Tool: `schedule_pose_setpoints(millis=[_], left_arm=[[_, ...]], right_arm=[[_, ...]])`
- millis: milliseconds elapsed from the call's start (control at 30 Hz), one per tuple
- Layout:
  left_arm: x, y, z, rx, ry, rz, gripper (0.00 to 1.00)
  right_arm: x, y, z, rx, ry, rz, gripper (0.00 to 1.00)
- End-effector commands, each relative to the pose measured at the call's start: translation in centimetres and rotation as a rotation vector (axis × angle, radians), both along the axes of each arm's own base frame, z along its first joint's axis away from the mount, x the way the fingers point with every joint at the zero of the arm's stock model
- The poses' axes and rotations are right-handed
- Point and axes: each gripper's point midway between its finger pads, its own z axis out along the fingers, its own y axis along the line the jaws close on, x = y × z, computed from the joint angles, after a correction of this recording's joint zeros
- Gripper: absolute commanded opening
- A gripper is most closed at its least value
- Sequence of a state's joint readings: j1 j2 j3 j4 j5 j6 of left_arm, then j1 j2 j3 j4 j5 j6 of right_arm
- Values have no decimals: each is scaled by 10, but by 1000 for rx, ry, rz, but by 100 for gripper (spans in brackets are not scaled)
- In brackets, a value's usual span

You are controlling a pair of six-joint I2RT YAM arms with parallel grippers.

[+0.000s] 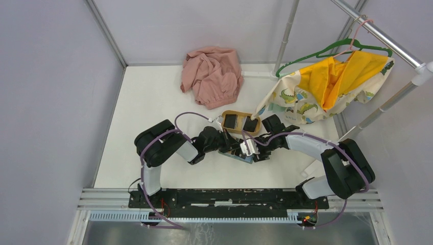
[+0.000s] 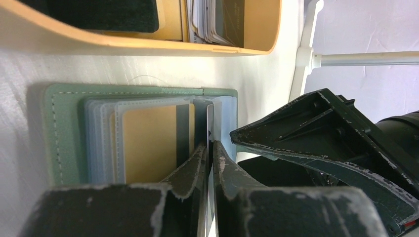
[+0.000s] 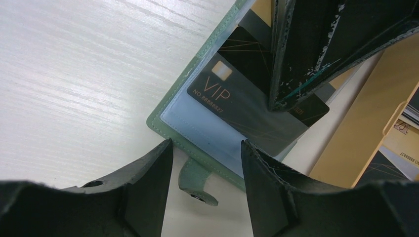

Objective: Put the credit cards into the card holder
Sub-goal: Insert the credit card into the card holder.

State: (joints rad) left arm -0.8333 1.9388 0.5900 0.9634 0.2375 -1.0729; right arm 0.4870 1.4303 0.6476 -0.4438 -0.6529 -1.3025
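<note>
The card holder (image 2: 63,133) lies just before the tray (image 2: 148,45), which holds credit cards (image 2: 225,19).

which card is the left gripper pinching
The black VIP card, partly in a sleeve of the green card holder; the gold-tan card sits in another sleeve, the other cards in the wooden tray.
</note>
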Motion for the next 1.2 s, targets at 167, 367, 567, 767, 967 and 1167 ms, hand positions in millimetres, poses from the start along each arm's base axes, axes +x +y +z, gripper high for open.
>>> schedule_pose_setpoints(millis=[167,367,567,767,967,1167], left_arm=[[-5,2,-8,63,0,-10,23],[-2,6,-1,96,-33,-5,32],[0,13,2,158,-60,0,37],[2,16,-2,234,-76,-14,40],[1,13,-6,321,-99,-35,41],[-4,7,-7,385,-122,-61,42]], right_arm=[[-11,-3,10,10,4,21,60],[-12,-1,14,30,0,28,60],[-12,1,18,48,-1,30,60],[-12,2,19,56,3,28,60],[-11,2,20,58,3,24,60],[-11,3,23,73,5,19,59]])
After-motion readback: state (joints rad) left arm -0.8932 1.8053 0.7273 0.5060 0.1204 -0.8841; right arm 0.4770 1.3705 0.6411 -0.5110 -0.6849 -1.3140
